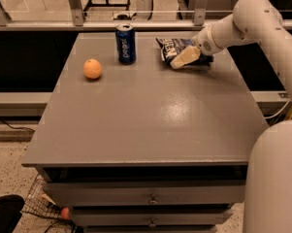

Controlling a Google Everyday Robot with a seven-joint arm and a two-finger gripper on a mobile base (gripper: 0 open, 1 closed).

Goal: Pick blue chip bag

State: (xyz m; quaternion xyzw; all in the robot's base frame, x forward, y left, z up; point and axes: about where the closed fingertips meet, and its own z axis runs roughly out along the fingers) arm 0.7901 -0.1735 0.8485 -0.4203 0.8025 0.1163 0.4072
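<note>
The blue chip bag (170,46), dark blue and crinkled with white lettering, lies on the far right part of the grey table (145,115). My gripper (185,58) reaches in from the right on the white arm (247,23) and rests over the bag's right and front side, covering part of it. The bag looks to be lying on the tabletop.
An upright blue Pepsi can (125,43) stands left of the bag at the table's far edge. An orange (92,69) sits further left. A metal rail (136,25) runs behind the table. Drawers (150,198) are under the front edge. Part of my white arm (276,178) is at the lower right.
</note>
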